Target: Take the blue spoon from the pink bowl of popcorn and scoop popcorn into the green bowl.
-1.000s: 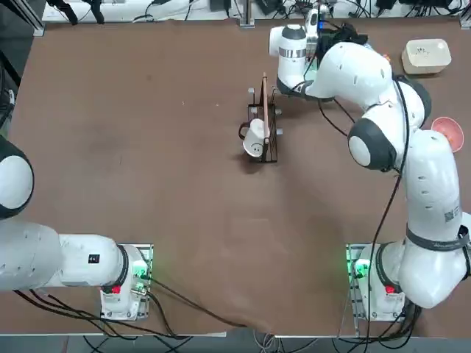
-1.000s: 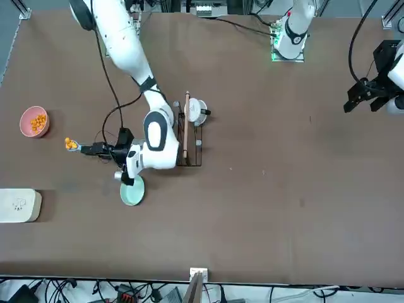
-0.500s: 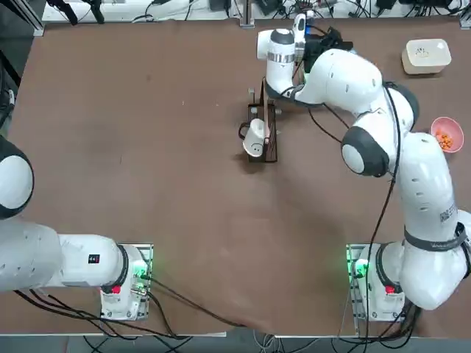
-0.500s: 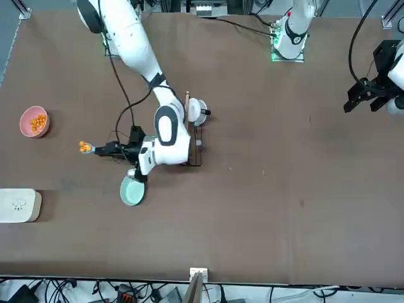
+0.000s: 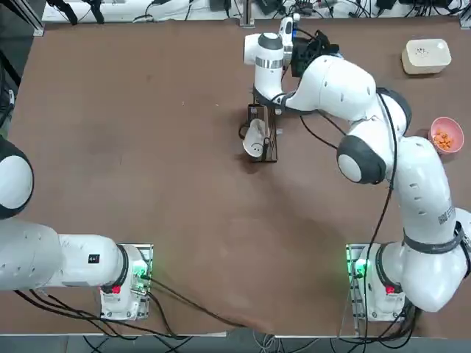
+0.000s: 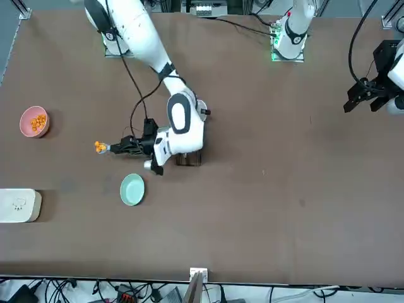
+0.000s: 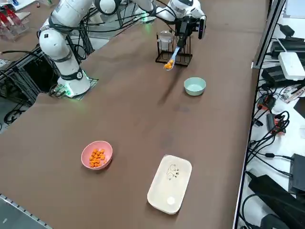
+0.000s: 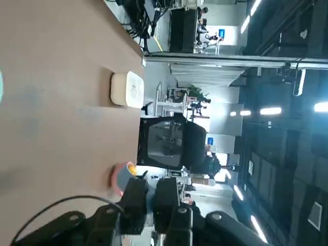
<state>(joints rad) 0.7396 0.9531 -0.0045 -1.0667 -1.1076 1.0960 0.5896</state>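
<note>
Some popcorn [image 7: 168, 65] (spooned, seemingly) moved with right gripper [image 7: 180, 45] nearer rack [image 6: 189, 160]

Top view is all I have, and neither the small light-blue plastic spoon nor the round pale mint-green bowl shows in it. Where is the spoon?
Observer: The light-blue plastic spoon is gripped in the right end effector, its scoop end pointing down in the right side view.

Operator: Is it loaded?

Observer: Yes, small orange-yellow pieces of popcorn sit at the scoop end.

Operator: And the bowl it has to go into?

Observer: The round pale mint-green bowl stands upright on the table, off to the side of the spoon, not under it.
</note>
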